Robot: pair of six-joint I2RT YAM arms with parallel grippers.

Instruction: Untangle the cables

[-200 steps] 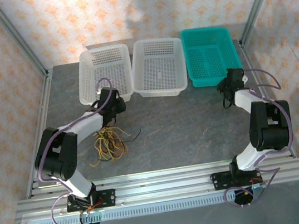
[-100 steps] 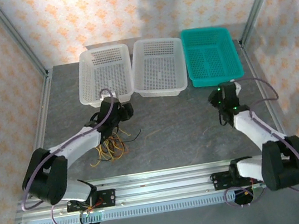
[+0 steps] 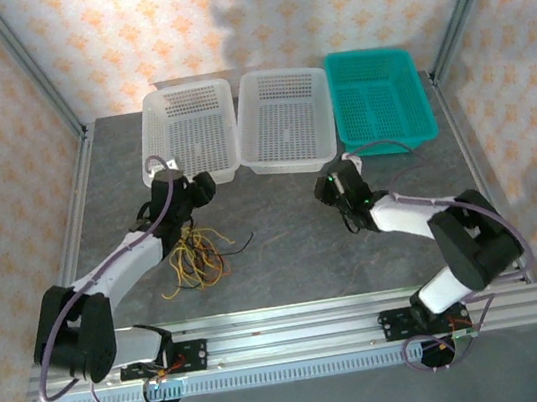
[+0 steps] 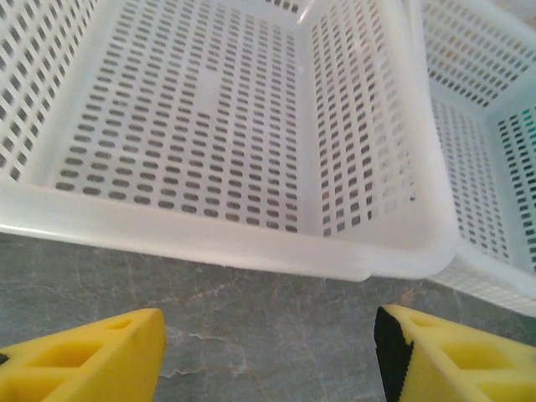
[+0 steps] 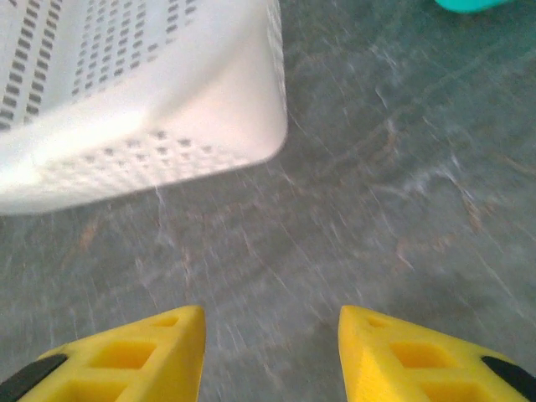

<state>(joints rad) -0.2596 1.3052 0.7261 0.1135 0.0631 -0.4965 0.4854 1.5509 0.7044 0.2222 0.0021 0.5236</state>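
Three perforated baskets are lined along the 12 o'clock edge of the table [image 3: 296, 247]: the left white basket [image 3: 164, 166], the middle white basket [image 3: 288, 163] and the teal basket [image 3: 386, 143]. One tangle of thin cables [image 3: 196, 257], yellow with black and reddish-brown strands, is seen lying on the table at 8 o'clock of its centre. Of the two arms, the left tool [image 3: 198, 188] is pictured part open and empty at 12 o'clock of the tangle, while the right tool [image 3: 328, 190], open and empty, is poised at 5 o'clock of the middle white basket.
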